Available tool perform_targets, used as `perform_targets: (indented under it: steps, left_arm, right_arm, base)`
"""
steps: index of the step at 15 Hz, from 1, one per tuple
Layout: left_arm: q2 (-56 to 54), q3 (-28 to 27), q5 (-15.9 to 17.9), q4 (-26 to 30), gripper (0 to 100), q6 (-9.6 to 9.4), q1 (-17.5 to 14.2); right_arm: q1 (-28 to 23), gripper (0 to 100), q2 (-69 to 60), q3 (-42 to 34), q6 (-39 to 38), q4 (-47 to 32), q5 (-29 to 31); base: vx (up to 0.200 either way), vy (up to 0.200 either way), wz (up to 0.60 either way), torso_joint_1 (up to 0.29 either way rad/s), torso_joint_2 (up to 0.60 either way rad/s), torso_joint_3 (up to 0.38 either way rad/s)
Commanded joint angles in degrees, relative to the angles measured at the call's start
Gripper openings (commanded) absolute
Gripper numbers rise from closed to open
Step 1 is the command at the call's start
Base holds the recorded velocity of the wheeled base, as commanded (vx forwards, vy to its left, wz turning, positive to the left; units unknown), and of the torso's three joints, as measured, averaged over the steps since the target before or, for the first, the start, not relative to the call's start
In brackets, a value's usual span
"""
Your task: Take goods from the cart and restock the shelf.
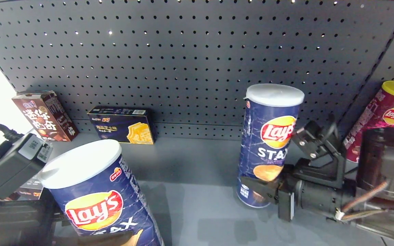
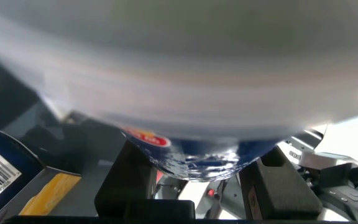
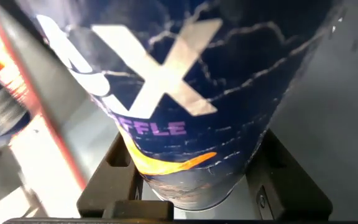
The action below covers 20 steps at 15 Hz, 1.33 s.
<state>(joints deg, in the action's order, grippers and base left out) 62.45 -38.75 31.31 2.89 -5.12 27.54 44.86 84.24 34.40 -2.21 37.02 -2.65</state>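
So the blue chip can point(image 1: 268, 143) on the right is standing pretty much upright on the shelf point(image 1: 197, 205), white lid on top, a little in front of the pegboard point(image 1: 183, 51) at the back, and its bottom looks to be down on the shelf board. The right claw point(image 1: 276, 160) comes in from the right and has it clamped low on the body, one finger across the front near the base and the other round the back. From the right wrist view the claw point(image 3: 191, 180) has a dark finger pressed on either side of the can point(image 3: 185, 93), so it's closed down to the can's width. At the front left there's a second blue chip can point(image 1: 97, 194), same kind with the same white lid, leaning with its top tipped toward the back left. Its lower end runs off the edge of the head view, so I can't tell if it's resting on anything. The left claw point(image 2: 197, 186) has hold of that one, fingers snug on both sides of the blue body point(image 2: 197, 154), lid right up against the wrist camera. Further out, a brown box point(image 1: 44, 116) stands at the back left against the pegboard, a dark blue cracker box point(image 1: 121, 124) sits near it on its right, not touching, and a maroon can point(image 1: 385, 116) with a yellow lid leans at the far right behind the right arm.
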Motion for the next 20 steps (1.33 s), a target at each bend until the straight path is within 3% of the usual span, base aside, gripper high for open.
perform_targets:
  steps: [1,7,14,20]
  left_arm:
    - [-0.23,-0.01,-0.02,0.01,0,0.02,0.06]
    - [-0.23,-0.18,-0.1,0.01,0,0.02,0.15]
    - [-0.23,-0.18,-0.1,0.27,0,0.02,-0.12]
    - [-0.67,0.08,-0.1,0.27,0,0.02,-0.29]
  right_arm:
    - [3.04,0,-7.95,-6.1,-0.96,0.07,1.41]
    - [3.83,0,-7.77,-16.03,-2.72,9.73,2.29]
    - [3.74,0,2.6,-16.74,-4.47,20.37,2.21]
    - [3.3,0,5.06,-16.47,-4.12,21.07,2.12]
  base:
    - [0.0,0.0,0.0,0.0,0.0,0.0]
    - [0.0,0.0,0.0,0.0,0.0,0.0]
    - [0.0,0.0,0.0,0.0,0.0,0.0]
    - [0.0,0.0,0.0,0.0,0.0,0.0]
